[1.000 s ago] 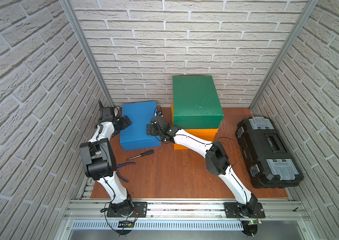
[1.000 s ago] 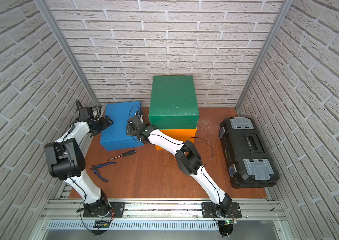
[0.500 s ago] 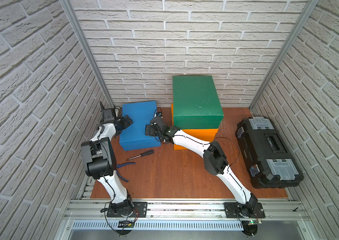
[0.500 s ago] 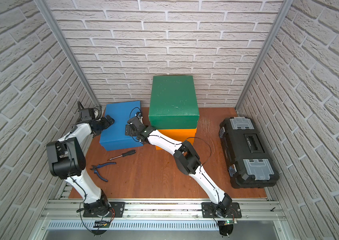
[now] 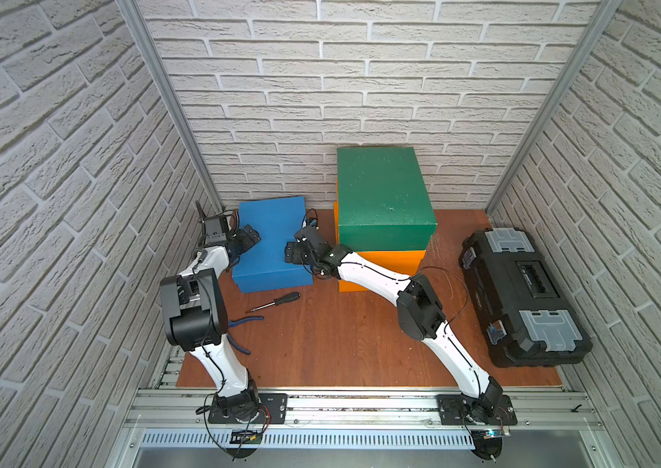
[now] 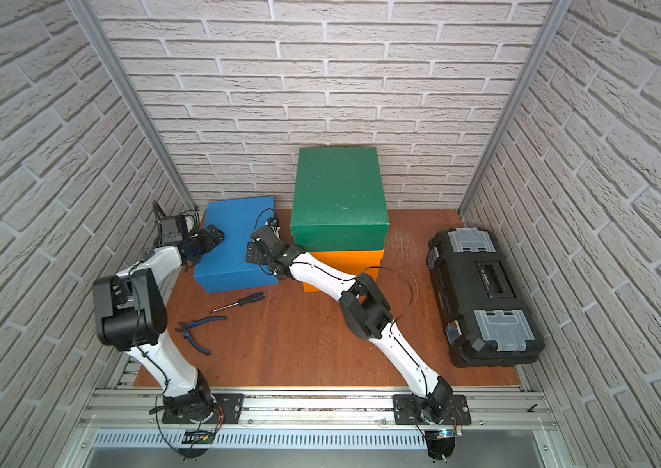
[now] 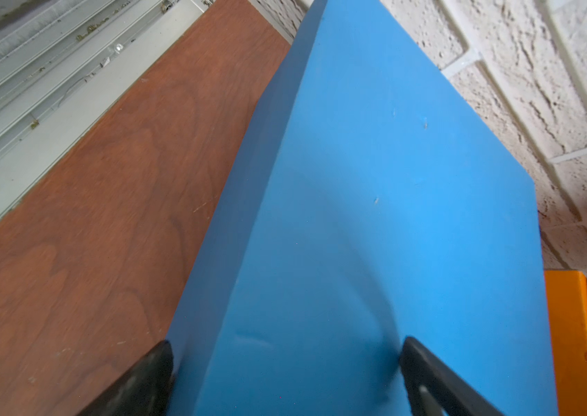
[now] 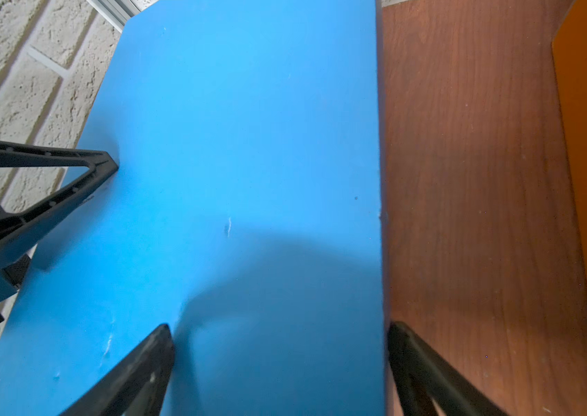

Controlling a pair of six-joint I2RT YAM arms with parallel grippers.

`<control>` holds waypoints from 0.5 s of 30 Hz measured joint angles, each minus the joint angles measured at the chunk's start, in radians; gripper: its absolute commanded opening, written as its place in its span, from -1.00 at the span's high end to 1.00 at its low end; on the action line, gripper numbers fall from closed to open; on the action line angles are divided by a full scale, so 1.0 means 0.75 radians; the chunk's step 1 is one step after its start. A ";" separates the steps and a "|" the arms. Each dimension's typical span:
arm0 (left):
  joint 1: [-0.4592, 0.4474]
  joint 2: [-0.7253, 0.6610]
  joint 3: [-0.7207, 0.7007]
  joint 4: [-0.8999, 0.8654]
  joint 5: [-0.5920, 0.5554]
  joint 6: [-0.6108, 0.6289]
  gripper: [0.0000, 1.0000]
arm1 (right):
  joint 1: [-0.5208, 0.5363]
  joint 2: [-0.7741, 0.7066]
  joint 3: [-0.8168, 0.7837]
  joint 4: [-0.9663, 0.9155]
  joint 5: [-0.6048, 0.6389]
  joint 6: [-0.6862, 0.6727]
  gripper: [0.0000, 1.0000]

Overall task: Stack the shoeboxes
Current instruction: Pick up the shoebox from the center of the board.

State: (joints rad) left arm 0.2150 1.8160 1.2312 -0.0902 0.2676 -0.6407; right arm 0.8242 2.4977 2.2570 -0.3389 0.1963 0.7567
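The blue shoebox (image 5: 272, 239) (image 6: 235, 243) lies on the wooden floor at the back left, near the brick wall. To its right, a dark green shoebox (image 5: 381, 198) sits on top of an orange shoebox (image 5: 385, 263). My left gripper (image 5: 244, 246) (image 7: 285, 353) is open and straddles the blue box's left top edge, one finger over the lid and one beside the side wall. My right gripper (image 5: 290, 253) (image 8: 279, 335) is open too and straddles the box's right top edge (image 8: 378, 180) the same way. The box rests flat on the floor.
A black toolbox (image 5: 523, 295) with grey clips lies along the right wall. A screwdriver (image 5: 276, 302) and blue-handled pliers (image 6: 199, 328) lie on the floor in front of the blue box. Brick walls close in at the back and on both sides.
The left arm has edged slightly closer to the blue box. Both grippers remain at the box's edges, and the box has not moved.
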 measured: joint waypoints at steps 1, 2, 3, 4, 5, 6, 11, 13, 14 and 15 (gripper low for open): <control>0.000 0.000 -0.001 0.001 -0.001 -0.001 -0.83 | -0.001 0.000 0.000 0.000 -0.001 0.000 -0.70; 0.000 0.000 -0.001 0.002 -0.001 -0.002 -0.82 | -0.003 0.000 0.001 0.000 -0.004 -0.001 -0.67; 0.000 -0.001 0.000 0.002 -0.001 -0.003 -0.82 | -0.005 0.001 0.006 -0.003 -0.007 -0.001 -0.64; 0.000 -0.002 -0.001 0.002 0.000 -0.004 -0.81 | -0.009 0.002 0.010 -0.008 -0.010 0.005 -0.61; -0.001 -0.002 0.000 0.002 0.001 -0.008 -0.80 | -0.012 0.007 0.020 -0.015 -0.017 0.009 -0.57; -0.001 -0.003 0.000 0.003 0.001 -0.010 -0.80 | -0.016 0.013 0.032 -0.020 -0.023 0.011 -0.54; -0.001 -0.008 -0.001 0.001 -0.010 -0.020 -0.76 | -0.034 0.039 0.085 -0.044 -0.055 0.030 -0.32; -0.001 -0.012 -0.004 0.002 -0.015 -0.025 -0.75 | -0.040 0.042 0.093 -0.049 -0.065 0.034 -0.23; -0.001 -0.014 -0.008 0.004 -0.016 -0.030 -0.74 | -0.043 0.043 0.099 -0.055 -0.071 0.034 -0.19; -0.001 -0.018 -0.013 0.006 -0.017 -0.034 -0.73 | -0.045 0.044 0.106 -0.063 -0.076 0.033 -0.17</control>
State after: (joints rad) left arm 0.2146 1.8027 1.2217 -0.0856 0.2550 -0.6662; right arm 0.7906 2.5305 2.3363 -0.3859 0.1394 0.7811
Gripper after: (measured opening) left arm 0.875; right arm 0.670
